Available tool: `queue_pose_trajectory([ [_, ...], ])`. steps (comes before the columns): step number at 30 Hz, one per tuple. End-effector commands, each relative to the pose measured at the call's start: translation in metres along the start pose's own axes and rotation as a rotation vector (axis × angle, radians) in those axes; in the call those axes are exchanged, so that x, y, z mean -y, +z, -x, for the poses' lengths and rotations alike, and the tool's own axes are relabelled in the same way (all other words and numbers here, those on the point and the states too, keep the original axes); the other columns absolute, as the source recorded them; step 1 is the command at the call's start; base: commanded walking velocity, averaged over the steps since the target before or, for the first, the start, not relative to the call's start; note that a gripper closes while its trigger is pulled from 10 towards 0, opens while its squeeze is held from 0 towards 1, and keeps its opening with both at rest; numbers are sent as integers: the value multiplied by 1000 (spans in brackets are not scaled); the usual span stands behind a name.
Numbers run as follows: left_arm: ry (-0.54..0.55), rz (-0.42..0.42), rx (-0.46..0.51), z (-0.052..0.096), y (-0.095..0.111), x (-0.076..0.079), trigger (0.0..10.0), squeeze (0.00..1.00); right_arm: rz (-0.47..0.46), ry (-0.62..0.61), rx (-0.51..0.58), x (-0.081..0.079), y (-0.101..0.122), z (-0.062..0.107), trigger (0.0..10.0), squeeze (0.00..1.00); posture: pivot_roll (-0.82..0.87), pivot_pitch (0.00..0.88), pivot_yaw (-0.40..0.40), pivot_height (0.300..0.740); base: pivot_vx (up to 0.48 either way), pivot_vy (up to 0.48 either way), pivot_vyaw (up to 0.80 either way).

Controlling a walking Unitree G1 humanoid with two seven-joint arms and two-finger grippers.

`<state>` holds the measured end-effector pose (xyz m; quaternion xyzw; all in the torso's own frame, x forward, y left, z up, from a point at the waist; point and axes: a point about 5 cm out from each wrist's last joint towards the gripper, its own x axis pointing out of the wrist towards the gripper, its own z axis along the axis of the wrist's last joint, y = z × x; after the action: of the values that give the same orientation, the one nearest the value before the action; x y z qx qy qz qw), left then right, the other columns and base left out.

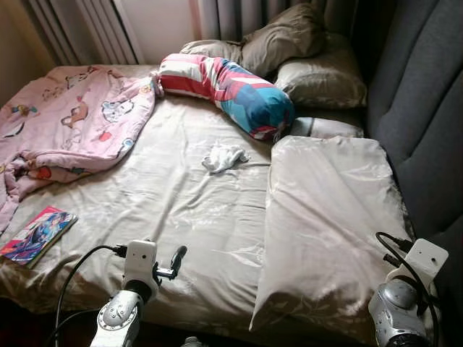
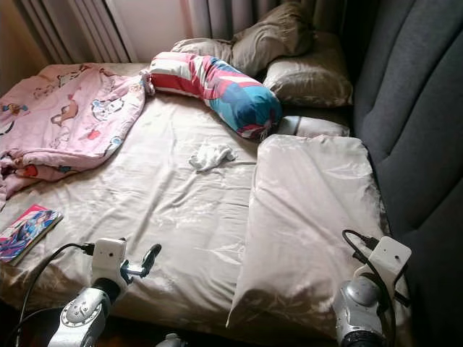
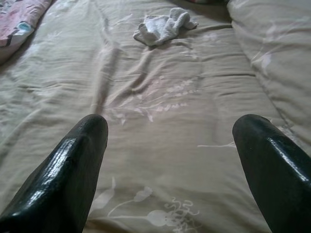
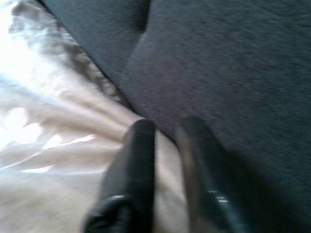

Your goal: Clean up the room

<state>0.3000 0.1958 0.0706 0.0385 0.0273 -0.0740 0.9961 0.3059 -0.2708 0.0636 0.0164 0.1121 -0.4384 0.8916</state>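
Starting at nine o'clock on the bed [image 1: 181, 210], a book [image 1: 36, 233] lies flat near the front edge, and above it, toward ten o'clock, a pink blanket [image 1: 72, 119] sits bunched in a heap. The left gripper [image 3: 170, 160] hovers low over the sheet at about seven o'clock, its two black fingers [image 3: 73, 165] spread wide with nothing between them. In the left wrist view, the likeliest thing to tidy first, a crumpled white cloth [image 1: 223, 157], lies straight ahead of those fingers at twelve o'clock, well apart from them, with bare sheet between. It is a loose wad with its longer side running roughly across the line of reach, so a straight forward reach should bring the fingers over it. Behind it, at one o'clock, rests a striped bolster [image 1: 228, 90]. Further right lies a large beige pillow [image 1: 325, 217], and at five o'clock the right gripper [image 4: 165, 170] hangs beside the dark headboard [image 1: 427, 108], its fingers drawn nearly together on nothing. The left arm looks plainly nearer the cloth, so it probably suits the pick.
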Motion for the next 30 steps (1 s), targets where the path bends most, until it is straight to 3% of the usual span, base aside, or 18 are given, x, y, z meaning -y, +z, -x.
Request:
queue_pose_trajectory([
  [1, -5, -24, -18, 3, -5, 0, 10000, 0, -2, -3, 38, 1, 4, 0, 10000, 1000, -12, 207, 73, 653, 0, 0, 0],
  [3, -6, -24, -18, 3, -5, 0, 10000, 0, -8, 14, 57, -1, 7, 1, 10000, 1000, -12, 207, 73, 653, 0, 0, 0],
  [4, -6, -22, -18, 3, -5, 1, 10000, 0, -23, 91, 106, -9, 14, 3, 10000, 1000, -16, 205, 70, 653, 0, 0, 0],
  [5, -6, -22, -18, 3, -5, 1, 10000, 0, -42, 186, 148, -19, 20, 8, 10000, 373, -16, 205, 70, 653, 0, 0, 0],
  [6, -6, -21, -18, 3, -6, 1, 10000, 0, -52, 276, 188, -29, 25, 13, 10000, 0, -18, 201, 69, 653, 0, 0, 0],
  [8, -3, -18, -18, 2, -6, 1, 10000, 0, -72, 481, 257, -49, 30, 30, 10000, 0, -19, 199, 66, 653, 0, 0, 0],
  [10, -2, -17, -18, 2, -6, 1, 10000, 0, -102, 538, 265, -53, 31, 36, 10000, 0, -19, 199, 66, 653, 0, 0, 0],
  [14, 4, -5, -18, 2, -7, 3, 10000, 0, -127, 656, 180, -58, 14, 45, 10000, 0, -18, 194, 58, 653, 0, 0, 0],
  [19, 32, 28, -32, 4, -13, 3, 10000, 0, 70, 824, 89, -63, -18, 56, 10000, 0, -22, 188, 44, 668, 0, 0, 0],
  [30, 105, 97, -56, 4, -20, -3, 10000, 0, 73, 863, 20, -59, -35, 60, 10000, 0, -31, 171, 34, 728, 0, 0, 0],
])
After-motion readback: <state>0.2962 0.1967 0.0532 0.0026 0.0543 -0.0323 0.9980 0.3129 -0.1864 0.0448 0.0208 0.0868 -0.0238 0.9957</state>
